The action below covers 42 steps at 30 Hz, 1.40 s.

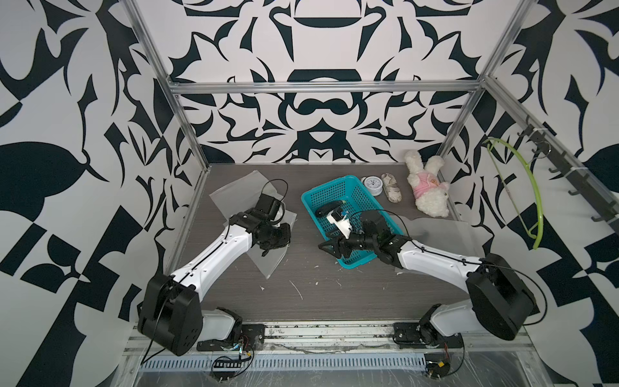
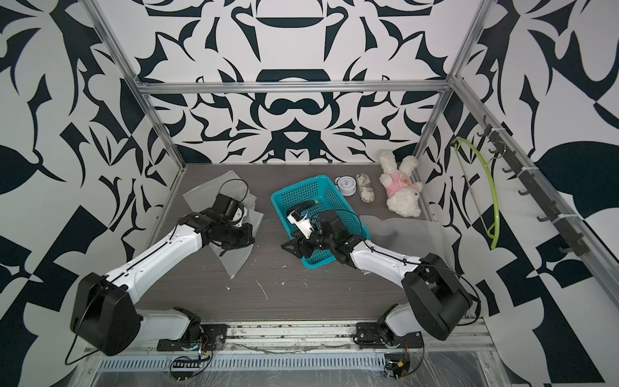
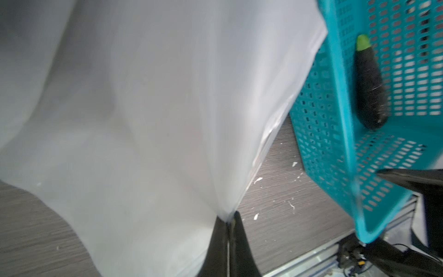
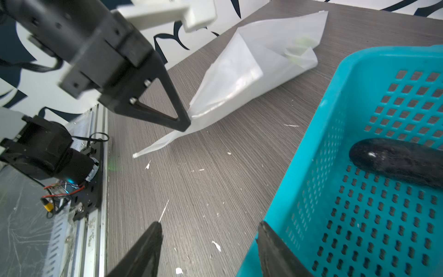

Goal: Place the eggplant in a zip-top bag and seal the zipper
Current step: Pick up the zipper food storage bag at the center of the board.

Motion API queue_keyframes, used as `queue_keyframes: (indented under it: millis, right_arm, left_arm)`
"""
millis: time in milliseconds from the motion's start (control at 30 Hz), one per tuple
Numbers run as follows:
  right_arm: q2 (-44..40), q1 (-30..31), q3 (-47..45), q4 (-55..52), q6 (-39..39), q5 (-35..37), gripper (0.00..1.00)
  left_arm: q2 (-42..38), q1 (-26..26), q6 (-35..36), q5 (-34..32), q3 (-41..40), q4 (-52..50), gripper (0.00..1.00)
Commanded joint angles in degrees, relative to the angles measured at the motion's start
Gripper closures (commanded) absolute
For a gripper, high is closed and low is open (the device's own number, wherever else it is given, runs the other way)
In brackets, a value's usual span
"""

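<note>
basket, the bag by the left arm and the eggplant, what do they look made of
The basket looks like rigid moulded plastic, teal, slightly glossy, with regular holes in walls and floor. The bag looks like thin frosted plastic film, translucent white, creasing and draping. The eggplant could be real or a toy: near-black skin with pale scuffs, green cap.

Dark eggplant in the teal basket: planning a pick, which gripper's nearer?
Right. Right gripper: open at the basket rim, near the eggplant. Left gripper: outside the basket, pinching the translucent bag.

we see white walls with bold black swirling patterns (image 1: 321, 50), a silver aluminium frame (image 1: 325, 87), and a grey wood-grain tabletop (image 1: 335, 301) flecked with white scraps (image 1: 296, 289).
</note>
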Motion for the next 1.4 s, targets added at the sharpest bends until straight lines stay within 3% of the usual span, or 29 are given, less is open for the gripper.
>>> queue_keyframes:
  millis: [0, 267, 533, 833, 967, 1167, 1367]
  right_arm:
    - [0.7, 2.0, 3.1, 5.0, 3.7, -0.9, 0.35]
    - [2.8, 6.5, 6.6, 10.7, 6.6, 4.5, 0.35]
    - [2.7, 7.3, 9.0, 14.2, 7.9, 6.8, 0.41]
    - [0.2, 7.3, 9.0, 14.5, 8.1, 8.2, 0.42]
    - [0.1, 6.9, 10.0, 14.1, 8.3, 9.4, 0.41]
    - [-2.9, 4.0, 10.5, 14.5, 10.1, 7.0, 0.41]
    - [-5.9, 2.9, 10.9, 13.2, 10.3, 5.5, 0.39]
  left_arm:
    - [-2.9, 1.0, -9.6, 3.1, -1.1, 4.5, 1.0]
    - [-6.8, 1.1, -21.3, 2.4, 2.3, 10.1, 1.0]
    - [-11.2, 1.0, -26.5, 2.0, 5.4, 15.6, 1.0]
    - [-11.9, 1.2, -25.8, 3.4, 3.6, 18.8, 1.0]
    - [-11.1, 1.1, -27.2, 7.5, 2.9, 23.1, 1.0]
    - [-9.0, 0.4, -27.2, 10.2, 10.7, 23.1, 1.0]
    - [-10.6, 0.4, -23.6, 5.5, 18.5, 16.2, 1.0]
